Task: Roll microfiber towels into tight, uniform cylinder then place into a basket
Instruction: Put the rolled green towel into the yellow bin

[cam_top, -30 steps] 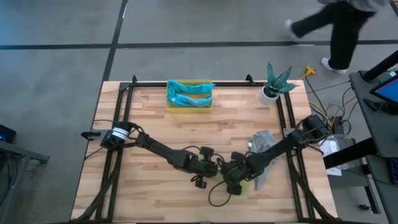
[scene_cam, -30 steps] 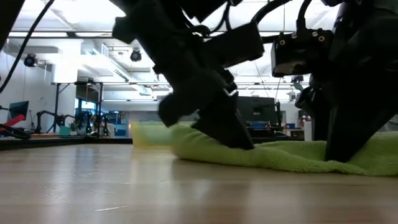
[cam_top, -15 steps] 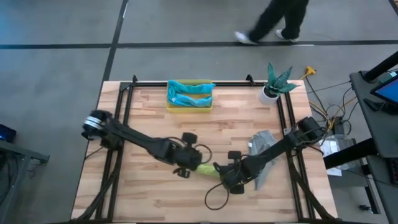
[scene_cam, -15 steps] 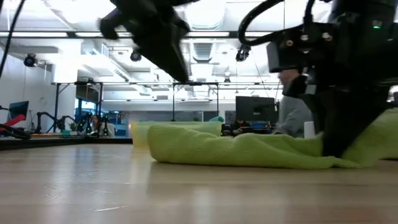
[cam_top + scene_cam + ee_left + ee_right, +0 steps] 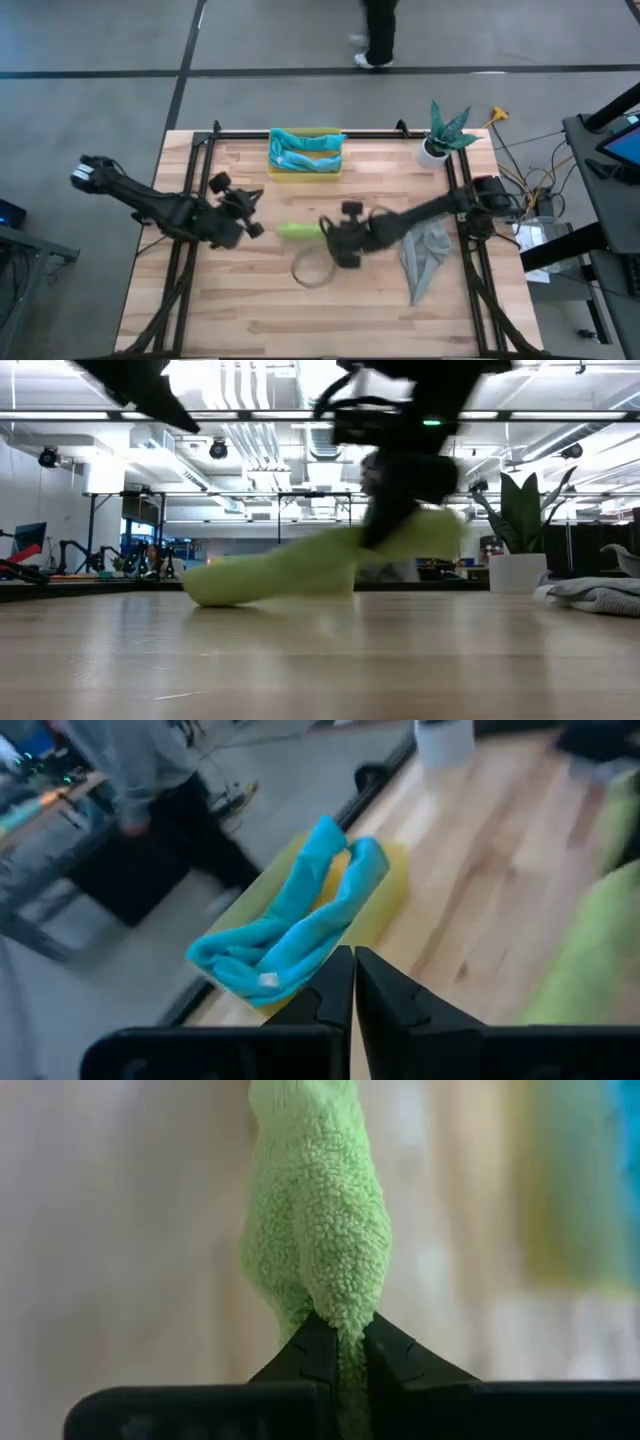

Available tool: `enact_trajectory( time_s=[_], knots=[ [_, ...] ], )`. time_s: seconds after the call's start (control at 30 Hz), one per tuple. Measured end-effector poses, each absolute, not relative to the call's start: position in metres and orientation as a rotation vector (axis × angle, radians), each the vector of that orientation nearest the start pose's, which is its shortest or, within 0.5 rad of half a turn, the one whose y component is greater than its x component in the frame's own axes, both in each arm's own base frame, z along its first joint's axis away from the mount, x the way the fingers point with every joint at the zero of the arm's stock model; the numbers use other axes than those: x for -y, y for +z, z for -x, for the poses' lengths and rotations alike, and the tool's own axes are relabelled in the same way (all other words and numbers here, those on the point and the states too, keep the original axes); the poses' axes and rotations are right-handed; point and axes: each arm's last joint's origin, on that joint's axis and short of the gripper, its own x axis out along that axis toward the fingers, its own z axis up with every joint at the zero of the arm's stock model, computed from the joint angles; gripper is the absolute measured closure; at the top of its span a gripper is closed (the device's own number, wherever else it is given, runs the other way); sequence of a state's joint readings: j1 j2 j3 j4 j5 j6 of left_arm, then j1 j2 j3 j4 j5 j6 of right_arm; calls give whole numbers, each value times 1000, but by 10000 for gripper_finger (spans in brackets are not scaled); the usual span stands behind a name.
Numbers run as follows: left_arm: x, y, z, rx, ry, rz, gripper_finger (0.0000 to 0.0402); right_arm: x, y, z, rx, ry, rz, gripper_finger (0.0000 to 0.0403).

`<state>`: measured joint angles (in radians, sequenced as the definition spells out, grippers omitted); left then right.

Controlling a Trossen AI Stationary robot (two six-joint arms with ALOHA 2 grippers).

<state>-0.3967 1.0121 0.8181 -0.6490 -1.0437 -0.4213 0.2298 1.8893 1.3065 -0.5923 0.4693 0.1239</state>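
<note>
The lime green towel (image 5: 297,231), rolled into a long bundle, lies mid-table with my right gripper (image 5: 330,235) shut on its right end. In the low view the bundle (image 5: 300,568) slopes up toward that gripper (image 5: 395,525). My left gripper (image 5: 252,227) is shut on nothing, off to the towel's left near the table's left rail; its fingers (image 5: 353,985) point toward the yellow basket (image 5: 390,895). The basket (image 5: 305,170) stands at the far edge and holds a teal towel. A grey towel (image 5: 425,255) lies crumpled at the right. My right gripper pinches the green bundle's right end (image 5: 335,1315) between its two fingers. The fingers slant down from the table's right side and lie along the bundle. That end is lifted, while the bundle's other end (image 5: 212,592) rests on the table.
A white plant pot (image 5: 434,150) stands at the far right corner. A cable loop (image 5: 313,270) from my right arm hangs above the wood just in front of the towel. A person (image 5: 380,30) walks on the floor beyond the table. Black rails (image 5: 190,200) run along the table's sides.
My left gripper has left the green towel, risen and drawn back toward the table's left edge, turning as it went. My right gripper has gone up and toward the far left, dragging the bundle with it. The bundle's right end is lifted; its left end stays on the wood.
</note>
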Motion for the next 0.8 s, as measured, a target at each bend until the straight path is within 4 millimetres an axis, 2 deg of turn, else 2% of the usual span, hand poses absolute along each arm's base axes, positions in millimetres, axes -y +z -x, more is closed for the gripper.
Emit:
enact_trajectory(
  time_s=[0.1, 0.2, 0.37, 0.47, 0.63, 0.8],
  knots=[
    [46, 270, -171, -389, 669, -103, 401, -42, 206, -390, -1003, -295, 275, 391],
    [48, 267, -171, -327, 559, -138, 401, -9, 233, -405, -934, -318, 246, 391],
    [51, 272, -170, -253, 514, -152, 401, 44, 272, -420, -790, -286, 146, 391],
    [53, 271, -170, -256, 502, -157, 401, 70, 288, -423, -709, -228, 67, 391],
    [53, 272, -170, -258, 500, -163, 401, 101, 301, -434, -643, -127, 9, 391],
    [52, 277, -168, -247, 498, -174, 401, 118, 310, -459, -600, -87, 55, 391]
  ],
)
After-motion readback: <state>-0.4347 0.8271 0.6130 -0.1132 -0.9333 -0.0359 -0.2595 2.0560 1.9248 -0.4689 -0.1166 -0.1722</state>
